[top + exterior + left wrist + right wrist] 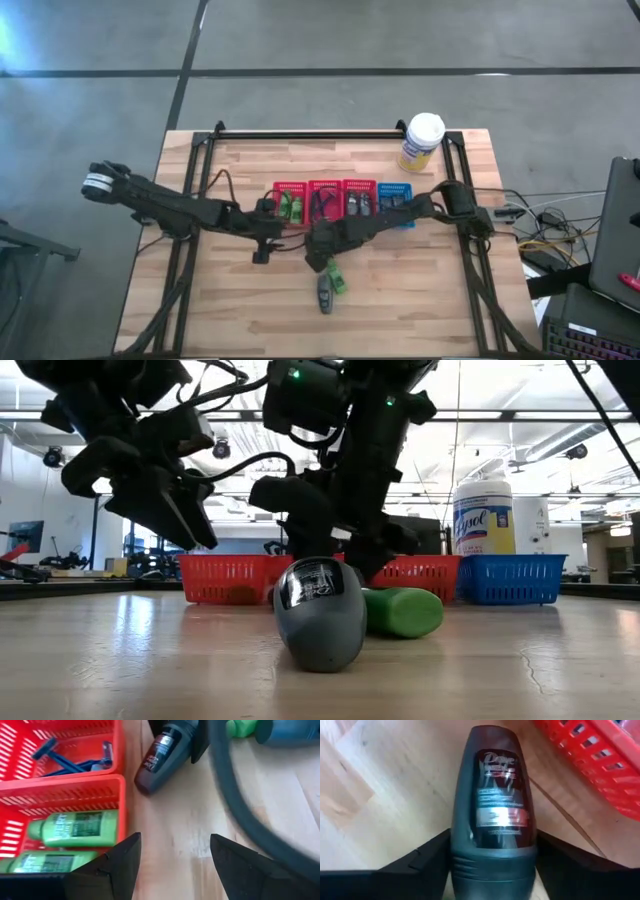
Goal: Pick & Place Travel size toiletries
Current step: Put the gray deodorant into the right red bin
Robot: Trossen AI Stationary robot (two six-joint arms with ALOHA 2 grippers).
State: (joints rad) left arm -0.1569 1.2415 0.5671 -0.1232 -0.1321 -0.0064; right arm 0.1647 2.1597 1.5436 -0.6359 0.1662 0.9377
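A dark grey tapered tube (495, 795) lies on its side on the wooden table (230, 310), beside a green bottle (339, 281). My right gripper (322, 262) reaches down over another grey tube and is shut on it. In the low view the tube (320, 612) points its rounded end at the camera, with the green bottle (402, 612) behind it. My left gripper (175, 852) hovers open over bare wood, next to a red basket (120, 795) that holds two green bottles (70, 827). Nothing is between its fingers. My right gripper pinches the other grey tube between its two fingers at the ribbed, wider end (462, 857), one finger (427, 857) on each side. The fingers come steeply from above and lie across the tube. The tube rests on its side on the table.
A row of three red baskets (325, 186) and a blue one (394, 188) stands across the table's middle. One red basket holds thin blue T-shaped razors (70, 765). A tall yellow canister with a white lid (422, 141) stands at the far right. Bare wood lies toward the near edge.
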